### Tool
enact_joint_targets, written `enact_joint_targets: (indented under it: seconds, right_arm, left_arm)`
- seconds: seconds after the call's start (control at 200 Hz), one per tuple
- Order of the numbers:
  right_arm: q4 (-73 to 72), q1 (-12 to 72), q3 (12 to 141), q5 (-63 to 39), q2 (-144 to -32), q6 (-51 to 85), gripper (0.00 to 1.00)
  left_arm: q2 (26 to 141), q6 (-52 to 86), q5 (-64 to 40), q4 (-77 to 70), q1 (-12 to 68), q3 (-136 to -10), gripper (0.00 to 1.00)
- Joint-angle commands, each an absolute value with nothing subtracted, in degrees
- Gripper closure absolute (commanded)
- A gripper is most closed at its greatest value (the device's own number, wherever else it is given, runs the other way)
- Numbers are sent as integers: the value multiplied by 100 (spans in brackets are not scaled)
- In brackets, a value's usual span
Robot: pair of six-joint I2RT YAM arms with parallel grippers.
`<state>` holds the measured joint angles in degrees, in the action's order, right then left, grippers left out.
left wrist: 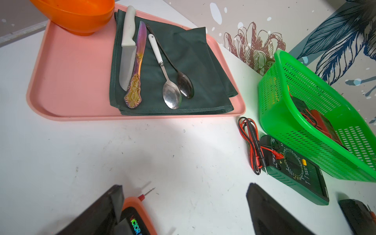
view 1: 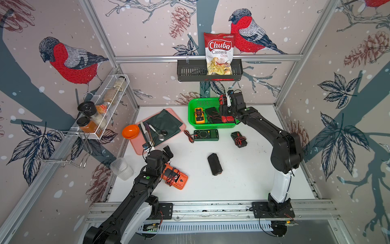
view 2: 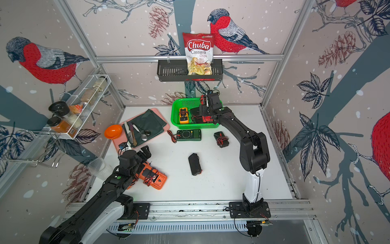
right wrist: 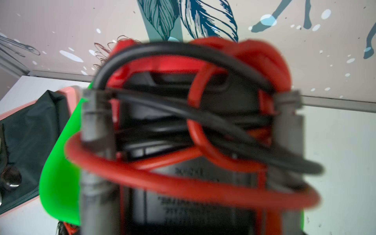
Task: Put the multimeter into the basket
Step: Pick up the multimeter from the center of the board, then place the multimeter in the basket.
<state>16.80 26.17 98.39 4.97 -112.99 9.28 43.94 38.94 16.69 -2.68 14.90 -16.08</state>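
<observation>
basket (view 1: 211,126): bright green, mesh of holes
tray (left wrist: 71,81): pink
bowl (view 1: 130,131): orange
cloth (left wrist: 193,61): dark green
surface (view 1: 242,179): white
walls (view 1: 147,31): pale, red birds, pinecones
chip bag (view 1: 219,52): red, white

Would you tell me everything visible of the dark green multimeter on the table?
The dark green multimeter is flat and rectangular, plastic-looking, with a round dial mid-face, a dark display at one end and a yellow button. It lies face up on the white table, along the near wall of the green basket; whether they touch is unclear. Its red and black leads, plugged in, lie coiled on the table beside it.
</observation>
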Motion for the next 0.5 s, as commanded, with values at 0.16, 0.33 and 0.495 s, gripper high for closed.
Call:
enact_joint_targets:
  seconds: [0.16,0.33,0.495]
  right_arm:
    - [1702,2392,11025,676,-12261,970,69]
    - [1881,2334,11671,945,-12887,843,68]
    - [2096,2281,12027,1063,-13285,827,66]
  left_arm:
    - [4390,3720,1661,-430,1477,-1703,2]
    - [4411,3701,1657,-435,1477,-1689,2]
    - [4444,3674,1645,-453,1481,-1696,2]
